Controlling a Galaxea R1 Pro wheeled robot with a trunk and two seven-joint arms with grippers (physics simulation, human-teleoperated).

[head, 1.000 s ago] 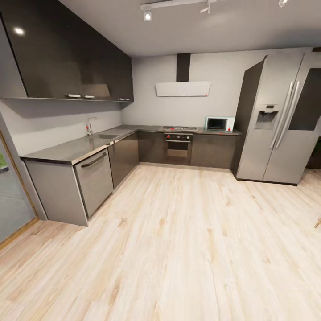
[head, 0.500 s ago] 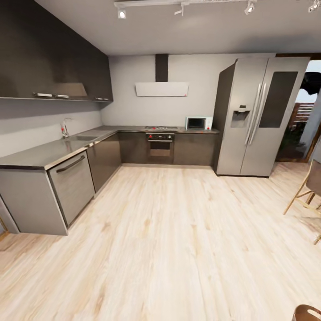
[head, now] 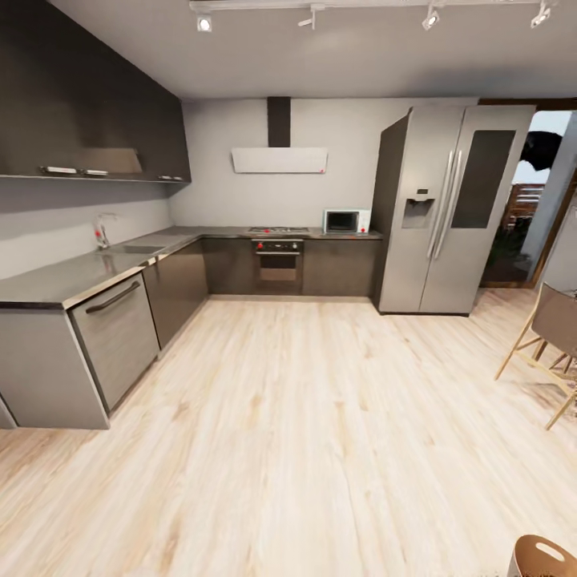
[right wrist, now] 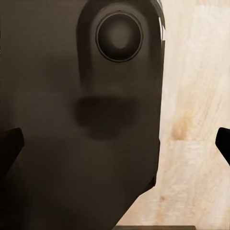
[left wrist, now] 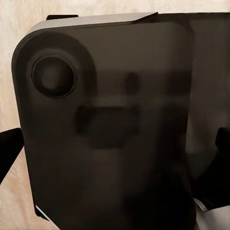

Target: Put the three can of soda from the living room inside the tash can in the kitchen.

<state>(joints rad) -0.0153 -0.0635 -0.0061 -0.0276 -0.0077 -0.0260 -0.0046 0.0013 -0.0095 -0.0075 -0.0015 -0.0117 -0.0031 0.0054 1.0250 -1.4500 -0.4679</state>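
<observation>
You're in the kitchen [head: 288,264], head camera looking across the pale plank floor [head: 320,417] toward the built-in oven [head: 277,263], the microwave [head: 346,221] and the steel fridge [head: 449,212]. Down at the lower right corner of the head view sits the tash can [head: 538,558], brown inside with its handle slot showing, only partly in frame and very close to you. That's your first hazard: roll or swing the base that way and you could clip it, tip it or shove it off. The wooden chair [head: 553,336] on the right, near the doorway, is another thing to catch if you turn wide. No soda cans in sight here, so I judge you have to fetch them from the living room, and going in the wrong direction would cost you time. Both wrist views look onto dark robot housing with floor behind; dark finger tips [left wrist: 9,153] sit at the frame edges, and likewise on the right [right wrist: 10,143], but whether either end effector is released or clenched I cannot tell
</observation>
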